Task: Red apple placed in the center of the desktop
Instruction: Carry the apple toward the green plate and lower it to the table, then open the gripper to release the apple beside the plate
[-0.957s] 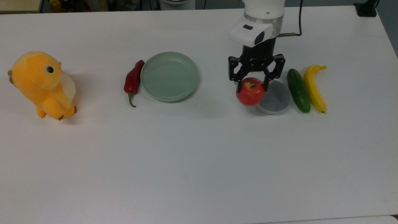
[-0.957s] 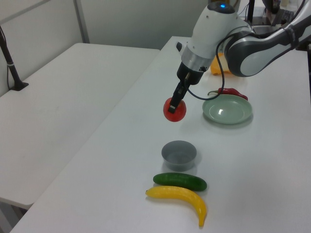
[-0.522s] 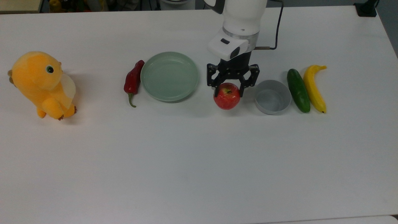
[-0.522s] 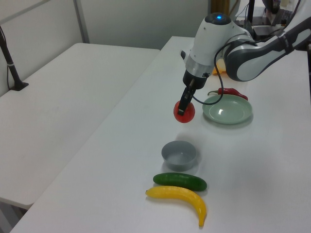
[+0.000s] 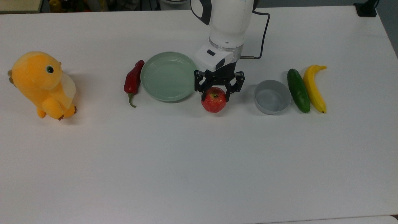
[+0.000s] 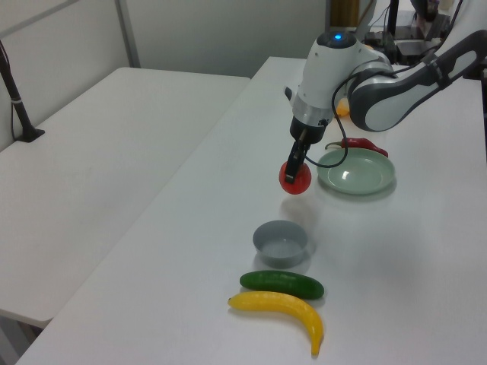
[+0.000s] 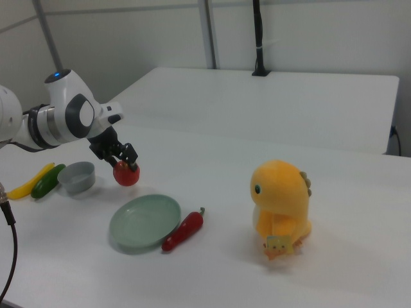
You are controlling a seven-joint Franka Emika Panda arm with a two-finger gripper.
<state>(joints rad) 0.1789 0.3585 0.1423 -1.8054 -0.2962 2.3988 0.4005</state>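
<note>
My gripper is shut on the red apple, its black fingers clamping the fruit's upper sides. The apple hangs a little above the white desktop, between the green plate and the grey bowl. In the top view it sits just off the plate's right rim. The white arm reaches in from the top view's upper edge.
A pale green plate has a dark-red chili pepper beside it. A grey bowl, cucumber and banana lie together. A yellow plush toy stands apart.
The gripper has carried the apple from over the grey bowl's edge leftward in the top view, toward the green plate, and lower toward the table. Nothing else moved.
</note>
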